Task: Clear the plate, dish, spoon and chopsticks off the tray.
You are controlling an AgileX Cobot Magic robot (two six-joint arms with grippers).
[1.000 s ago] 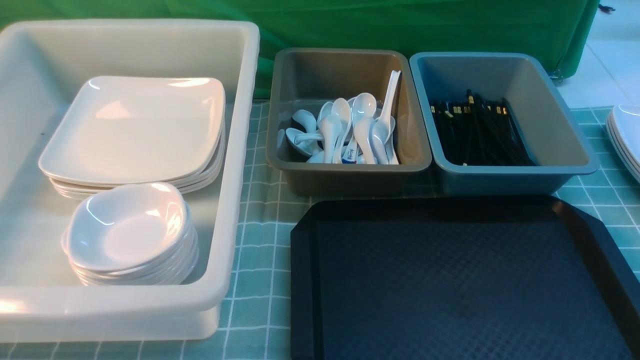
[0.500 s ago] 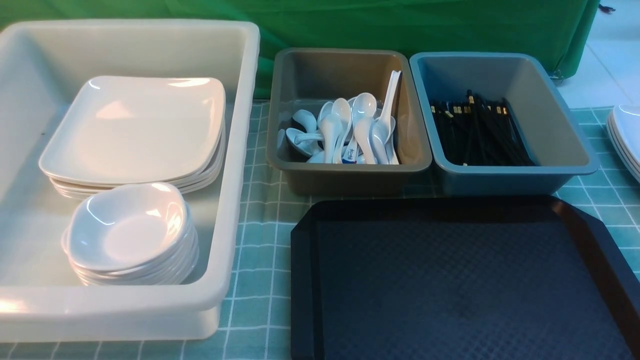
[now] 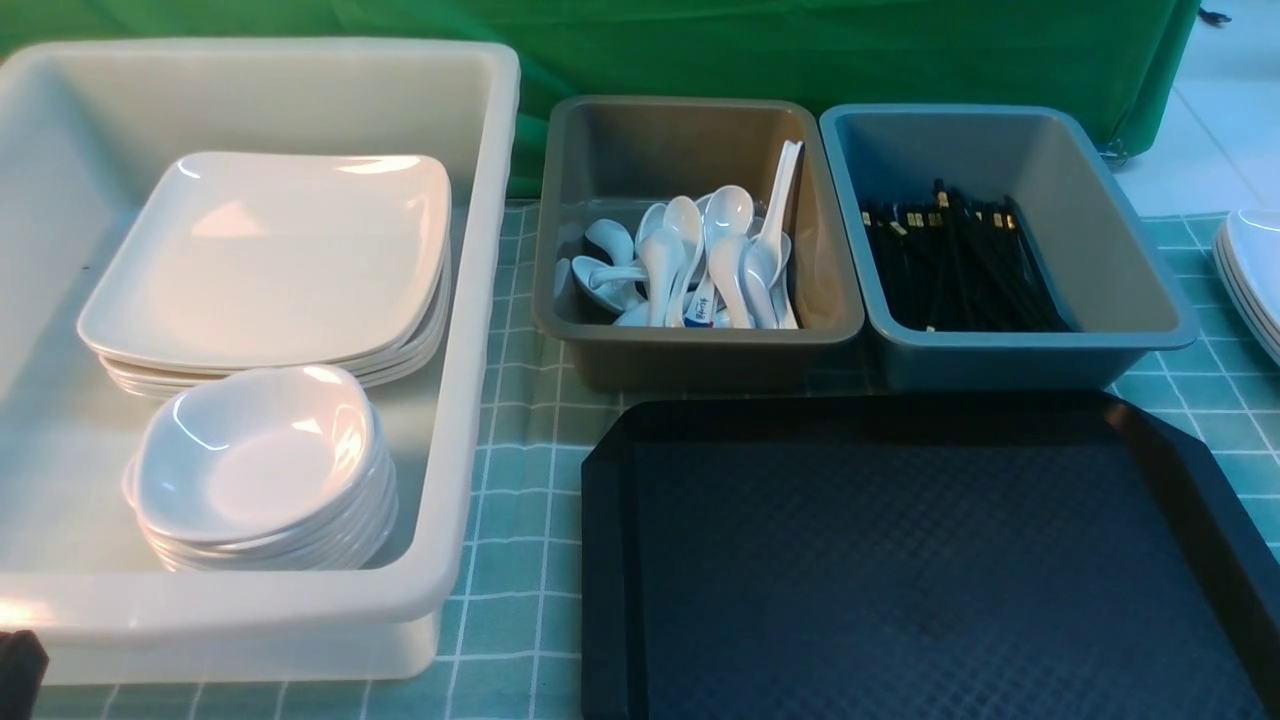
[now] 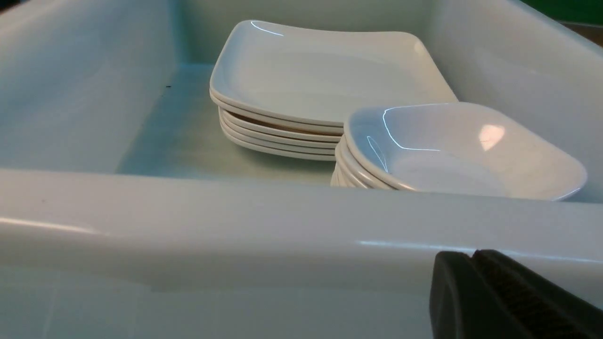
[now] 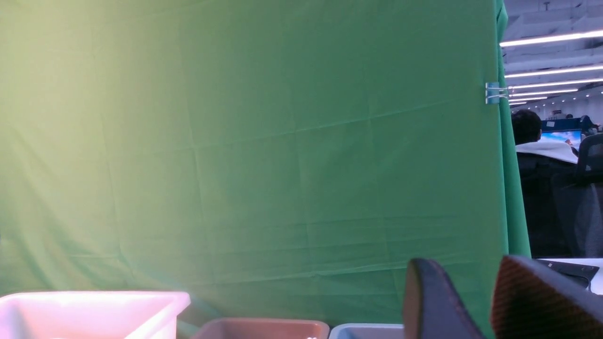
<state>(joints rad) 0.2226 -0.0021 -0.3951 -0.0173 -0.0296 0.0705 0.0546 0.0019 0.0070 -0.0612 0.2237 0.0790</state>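
The black tray (image 3: 920,560) lies bare on the bench, as it did a second ago. What is new: a dark tip of the left tool (image 3: 18,668) has crept into the front view's near-left corner, just outside the white tub (image 3: 480,300). Its jaws look pressed together, holding nothing. The right tool (image 5: 490,301) stands apart, empty, facing the green backdrop (image 5: 254,155).

The plate (image 3: 265,255) tops the tub's stack with the dish (image 3: 255,450) just nearer. The spoons (image 3: 690,260) fill the brown bin (image 3: 690,340), and the chopsticks (image 3: 955,260) the blue bin (image 3: 1020,345). I judge the clearing done.
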